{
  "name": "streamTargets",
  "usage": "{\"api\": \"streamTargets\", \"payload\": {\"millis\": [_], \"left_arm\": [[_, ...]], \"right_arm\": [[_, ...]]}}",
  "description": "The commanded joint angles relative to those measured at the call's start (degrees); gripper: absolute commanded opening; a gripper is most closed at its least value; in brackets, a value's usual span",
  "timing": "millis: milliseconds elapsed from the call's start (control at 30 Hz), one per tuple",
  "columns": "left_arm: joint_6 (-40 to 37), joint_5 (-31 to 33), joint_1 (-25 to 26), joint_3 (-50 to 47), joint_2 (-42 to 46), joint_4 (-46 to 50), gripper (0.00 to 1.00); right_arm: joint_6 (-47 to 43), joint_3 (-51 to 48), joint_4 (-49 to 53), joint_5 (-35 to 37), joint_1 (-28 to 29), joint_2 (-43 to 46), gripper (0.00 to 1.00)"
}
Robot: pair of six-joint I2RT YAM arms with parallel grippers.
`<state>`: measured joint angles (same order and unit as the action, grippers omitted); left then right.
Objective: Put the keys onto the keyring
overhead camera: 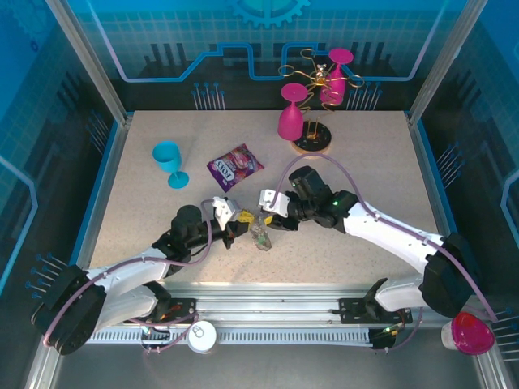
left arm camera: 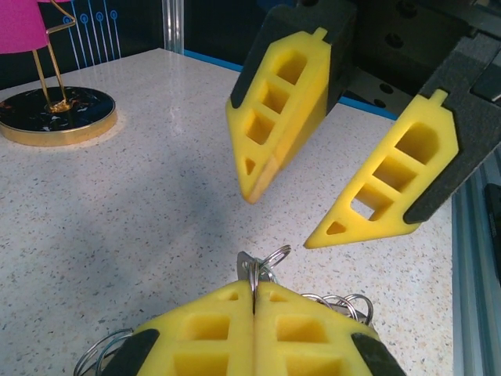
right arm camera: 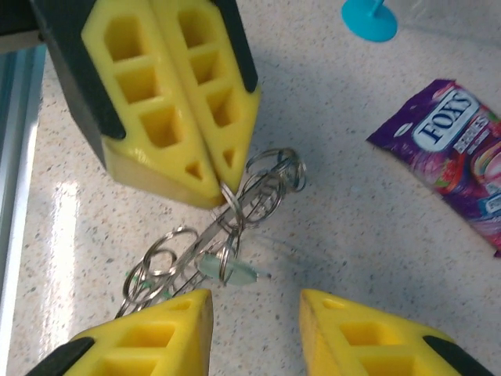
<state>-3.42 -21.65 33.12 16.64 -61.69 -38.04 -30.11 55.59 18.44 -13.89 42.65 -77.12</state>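
The left gripper [right arm camera: 223, 188] has its yellow foam fingers pressed together, pinching the dark metal keyring fringed with wire loops [right arm camera: 235, 211]. The right gripper [right arm camera: 254, 301] is spread, at the ring's 1 o'clock. The pale grey-green-headed key [right arm camera: 235, 272] lies against the loops. The ring sits at 5 o'clock of the purple snack packet [overhead camera: 235, 166].

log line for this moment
left gripper: shut on keyring | right gripper: open, facing keyring | pale key: beside keyring loops, not gripped
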Motion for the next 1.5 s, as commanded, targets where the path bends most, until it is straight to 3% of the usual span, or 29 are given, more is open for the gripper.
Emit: {"api": "streamTargets", "payload": {"millis": [0,167,400,800,933,1000,1200,1467], "left_arm": [[0.87,0.24,-0.23,-0.30,-0.17,-3.95,0.00],[1.05,0.56,-0.25,-0.33,-0.38,-4.23,0.00],[3.39,2.51,-0.12,-0.86,-2.08,-7.92,0.00],[6.94,6.25,-0.06,-2.46,-8.76,-23.04,0.00],[7.29,5.64,-0.04,-2.75,-9.70,-24.76,0.00],[7.33,4.94,-0.05,-3.07,-9.94,-25.74,0.00],[6.57,1.06,0.01,-3.31,-11.22,-27.45,0.00],[6.84,-1.29,-0.15,-3.85,-13.73,-31.74,0.00]], "right_arm": [[-0.52,0.74,-2.71,-0.14,1.19,-1.27,0.34],[-0.65,0.79,-2.53,-1.24,1.68,-1.88,0.27],[-0.81,1.12,-1.80,-2.71,2.27,-2.11,0.00],[-1.98,1.65,-1.02,-3.20,6.39,-3.78,0.00],[0.77,0.04,-2.40,-5.97,3.67,-1.54,0.31],[3.25,-1.18,-3.55,-10.53,0.22,0.49,0.37],[9.61,-2.10,-5.88,-22.05,-7.62,2.58,0.36],[11.40,-0.29,-5.77,-19.91,-8.96,-1.26,0.33]]}}
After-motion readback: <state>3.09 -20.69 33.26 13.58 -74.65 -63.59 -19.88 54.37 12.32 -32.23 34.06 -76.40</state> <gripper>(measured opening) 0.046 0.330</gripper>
